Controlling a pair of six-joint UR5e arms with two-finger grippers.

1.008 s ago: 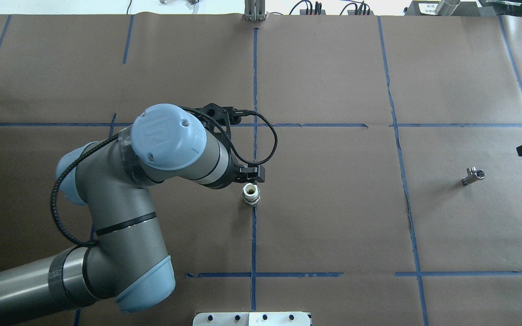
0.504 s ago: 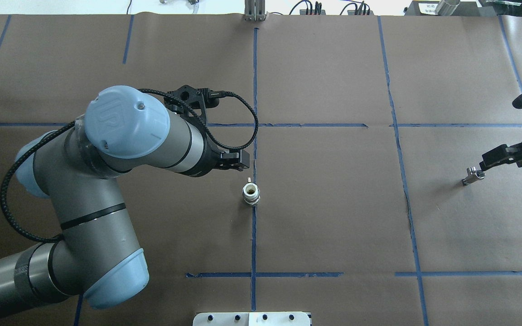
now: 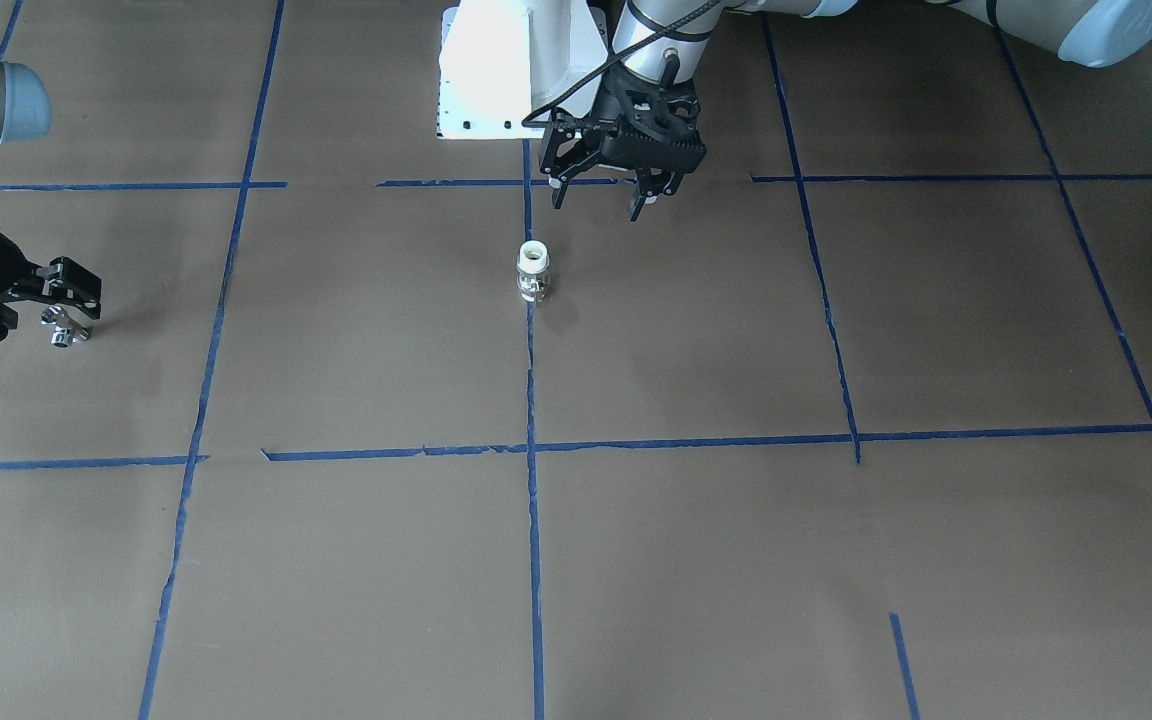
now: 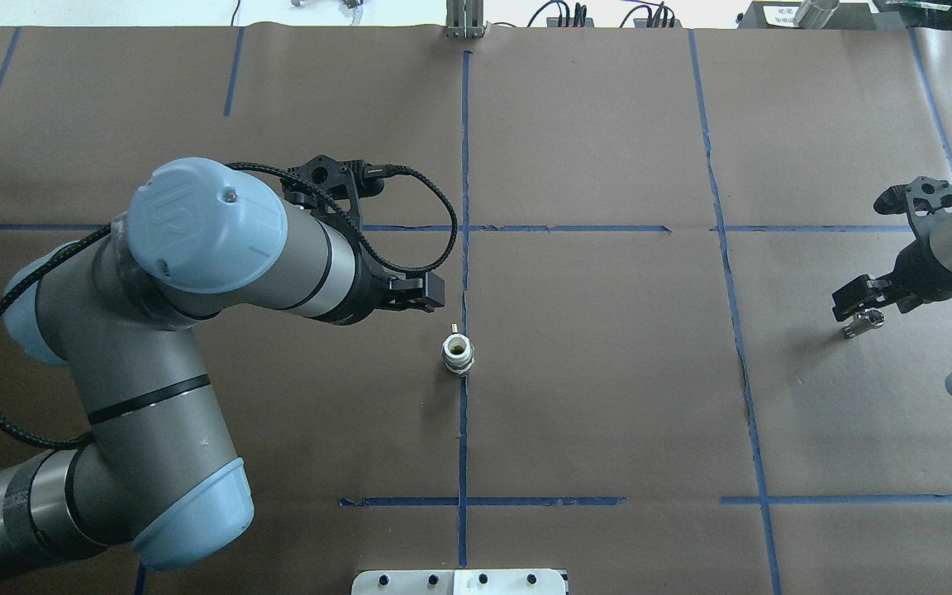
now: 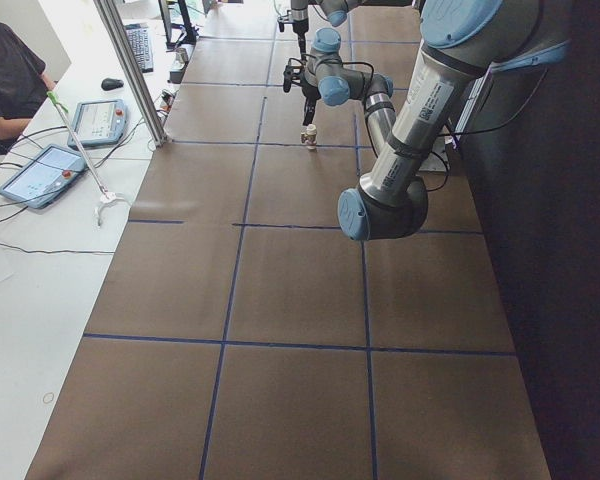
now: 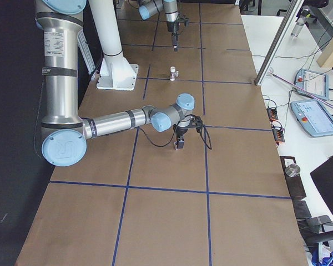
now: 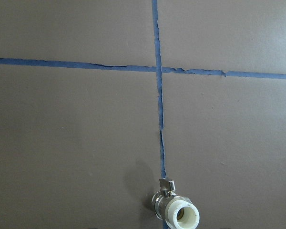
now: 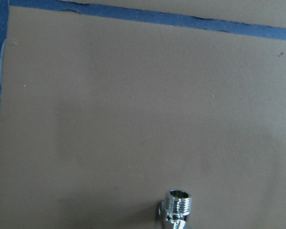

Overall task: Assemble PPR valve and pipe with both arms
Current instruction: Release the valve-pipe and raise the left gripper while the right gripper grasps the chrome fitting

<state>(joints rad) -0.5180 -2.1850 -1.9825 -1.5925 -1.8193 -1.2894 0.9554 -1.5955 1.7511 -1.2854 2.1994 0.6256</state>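
The PPR valve (image 4: pixel 458 354) stands upright on the brown paper at the table's middle, on a blue tape line; it also shows in the front view (image 3: pixel 533 272) and at the bottom of the left wrist view (image 7: pixel 178 214). My left gripper (image 4: pixel 430 297) is open and empty, hanging apart from the valve on its left and far side (image 3: pixel 598 200). The chrome pipe (image 4: pixel 859 323) lies at the right; it shows in the front view (image 3: pixel 64 327) and the right wrist view (image 8: pixel 177 210). My right gripper (image 4: pixel 856 299) is open just above it (image 3: pixel 74 295), not holding it.
The white pedestal base (image 3: pixel 496 70) stands at the robot's side of the table. Blue tape lines (image 4: pixel 464 413) divide the brown paper into squares. Tablets (image 5: pixel 40 175) and a metal post (image 5: pixel 130 70) stand on the operators' side.
My left gripper has drawn back from the valve, leftward and away. My right arm has come in from the right edge to just over the pipe. Valve and pipe have not moved.
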